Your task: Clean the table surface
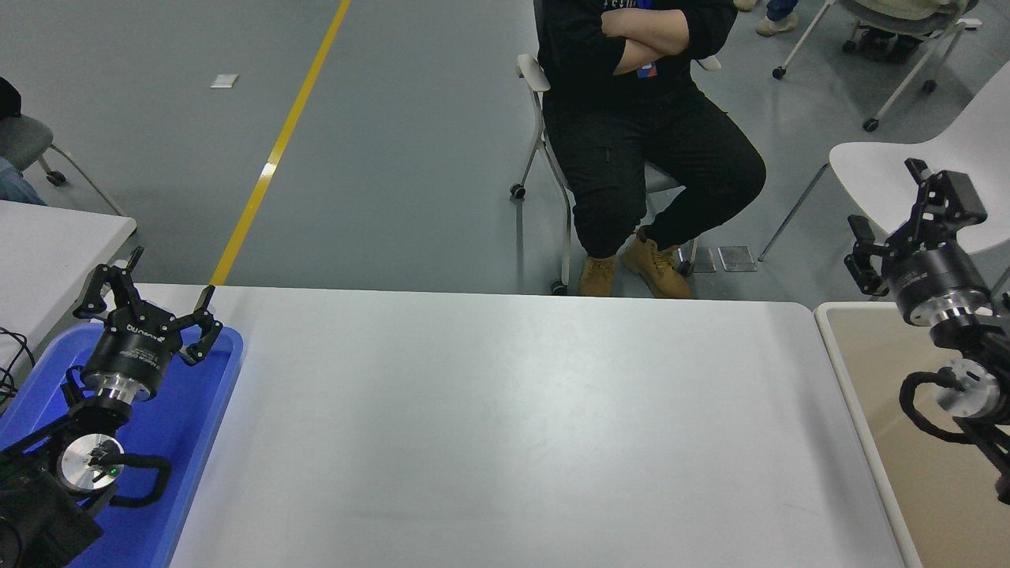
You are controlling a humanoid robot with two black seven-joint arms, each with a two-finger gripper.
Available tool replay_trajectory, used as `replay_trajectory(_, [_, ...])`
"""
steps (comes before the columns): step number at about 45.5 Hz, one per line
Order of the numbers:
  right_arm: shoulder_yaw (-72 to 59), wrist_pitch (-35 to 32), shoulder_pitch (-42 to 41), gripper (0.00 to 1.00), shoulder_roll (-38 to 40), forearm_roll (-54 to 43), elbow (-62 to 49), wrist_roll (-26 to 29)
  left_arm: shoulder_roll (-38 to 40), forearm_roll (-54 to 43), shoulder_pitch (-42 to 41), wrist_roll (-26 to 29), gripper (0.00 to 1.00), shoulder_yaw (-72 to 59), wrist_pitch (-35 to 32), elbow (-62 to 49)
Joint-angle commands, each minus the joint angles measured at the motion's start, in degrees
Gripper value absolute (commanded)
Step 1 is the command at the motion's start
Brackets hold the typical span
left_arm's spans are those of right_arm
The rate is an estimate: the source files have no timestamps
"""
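The table surface (505,426) fills the middle and lower part of the frame, a wide white top with nothing lying on it. By that look the clearing seems done or nearly so, though faint smudges near the centre could still want wiping.

At the lower left the left gripper (146,304) is parked above a blue tray (209,426), its fingers spread wide and holding nothing. It probably sits there to stay clear of the working area. The part of the tray that shows around the arm is bare; the arm hides the rest, so what lies under it cannot be told.

At the right edge the right gripper (907,217) points up and away, above the far end of a beige bin (856,410) that stands just beside the table's right edge. It carries nothing visible, and its fingers are spread wide. The bin's visible floor looks empty, though the arm covers some of it. The bin likely stands there to take things swept off the table.

A person (647,118) sits on a chair beyond the table's far edge, arms folded, well apart from both arms.
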State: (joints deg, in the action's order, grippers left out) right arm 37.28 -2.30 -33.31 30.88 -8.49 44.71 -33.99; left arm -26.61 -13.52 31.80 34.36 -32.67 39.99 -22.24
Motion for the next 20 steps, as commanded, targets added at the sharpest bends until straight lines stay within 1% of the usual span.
replay_trajectory(1, [-0.5, 0.2, 1.8, 0.99, -2.5, 0.0, -2.0, -0.8, 0.0, 0.0, 0.0, 0.0, 1.00, 0.1, 0.0, 0.0])
replay_trajectory(20, [-0.4, 0.0, 2.2, 0.99, -2.5, 0.0, -1.5, -0.8, 0.0, 0.1, 0.0, 0.0, 1.00, 0.0, 0.0, 0.0])
